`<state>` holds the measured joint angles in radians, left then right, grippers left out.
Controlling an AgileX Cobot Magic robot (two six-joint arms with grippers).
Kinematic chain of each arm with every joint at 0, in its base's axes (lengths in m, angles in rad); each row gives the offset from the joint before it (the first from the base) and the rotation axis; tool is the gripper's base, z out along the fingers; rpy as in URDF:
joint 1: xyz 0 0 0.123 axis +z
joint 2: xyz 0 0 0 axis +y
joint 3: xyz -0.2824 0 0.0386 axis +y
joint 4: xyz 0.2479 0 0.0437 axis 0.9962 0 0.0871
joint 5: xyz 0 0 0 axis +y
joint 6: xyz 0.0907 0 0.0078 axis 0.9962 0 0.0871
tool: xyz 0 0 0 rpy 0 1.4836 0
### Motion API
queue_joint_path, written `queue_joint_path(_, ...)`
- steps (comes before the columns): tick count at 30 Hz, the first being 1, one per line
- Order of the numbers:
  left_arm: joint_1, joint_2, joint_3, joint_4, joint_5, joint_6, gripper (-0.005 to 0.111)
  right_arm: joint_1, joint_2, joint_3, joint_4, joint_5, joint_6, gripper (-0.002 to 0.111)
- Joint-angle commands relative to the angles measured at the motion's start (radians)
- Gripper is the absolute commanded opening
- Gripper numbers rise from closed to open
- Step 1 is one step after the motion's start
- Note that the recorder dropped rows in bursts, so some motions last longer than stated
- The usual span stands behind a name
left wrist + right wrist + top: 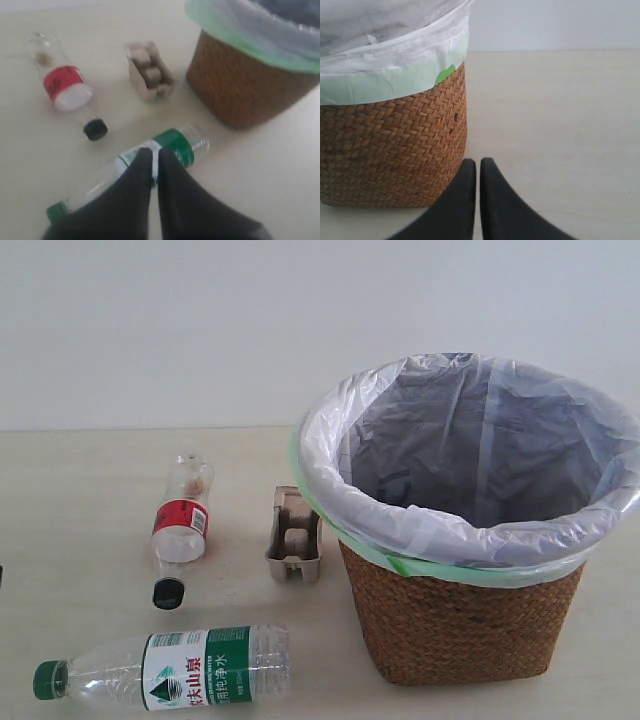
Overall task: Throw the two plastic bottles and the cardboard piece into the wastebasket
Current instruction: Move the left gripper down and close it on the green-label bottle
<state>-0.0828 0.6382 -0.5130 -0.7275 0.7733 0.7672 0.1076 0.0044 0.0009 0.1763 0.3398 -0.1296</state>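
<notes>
The longer bottle [170, 670] with green cap and green-white label lies on its side at the front left of the table. The shorter bottle [180, 528] with black cap and red-white label lies behind it. The grey-brown pulp tray [294, 536] rests between that bottle and the wicker wastebasket [460, 625], which stands upright on the right. Neither gripper shows in the exterior view. My left gripper [155, 152] hangs shut on the near side of the longer bottle [172, 145], holding nothing; the shorter bottle [62, 82], tray [149, 72] and wastebasket [240, 85] lie beyond. My right gripper [478, 162] is shut and empty beside the wastebasket [395, 145].
The table [80, 470] is pale beige and backed by a plain white wall [150, 330]. The basket's white bag [460, 530] with green edge folds over the rim, and the inside looks empty.
</notes>
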Motion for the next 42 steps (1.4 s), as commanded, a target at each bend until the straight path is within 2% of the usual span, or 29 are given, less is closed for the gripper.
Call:
queue_joint_path(1,-0.006,0.194,-0.108,0.069,0.175,0.189,0.004,-0.005,-0.004,-0.001,-0.005,-0.005,-0.004,0.000)
queue_joint_path(5,-0.007,0.351,-0.147,0.135,0.250,0.354,0.004,-0.005,-0.004,-0.001,-0.005,-0.005,-0.004,0.000)
queue_joint_path(9,-0.009,0.476,-0.151,0.244,0.184,0.392,0.004,-0.005,-0.004,-0.001,-0.005,-0.005,-0.004,0.000)
queue_joint_path(15,-0.028,0.598,-0.176,0.252,0.173,0.469,0.004,-0.005,-0.004,-0.001,-0.005,-0.005,-0.004,0.000)
queue_joint_path(18,-0.090,0.627,-0.203,0.279,0.173,0.471,0.004,-0.005,-0.004,-0.001,-0.005,-0.005,-0.004,0.000)
queue_joint_path(23,-0.231,0.657,-0.233,0.399,0.171,0.483,0.004,-0.005,-0.004,-0.001,-0.005,-0.005,-0.004,0.000)
queue_joint_path(29,-0.339,0.696,-0.241,0.448,0.140,0.444,0.004,-0.005,-0.004,-0.001,-0.005,-0.005,-0.004,0.000)
queue_joint_path(33,-0.348,0.696,-0.241,0.417,0.107,0.441,0.004,-0.005,-0.004,-0.001,-0.005,-0.005,-0.004,0.000)
queue_joint_path(36,-0.348,0.696,-0.241,0.395,0.022,0.325,0.004,-0.005,-0.004,-0.001,-0.005,-0.005,-0.004,0.000)
queue_joint_path(42,-0.348,0.697,-0.241,0.405,-0.035,0.309,0.004,-0.005,-0.004,-0.001,-0.005,-0.005,-0.004,0.000)
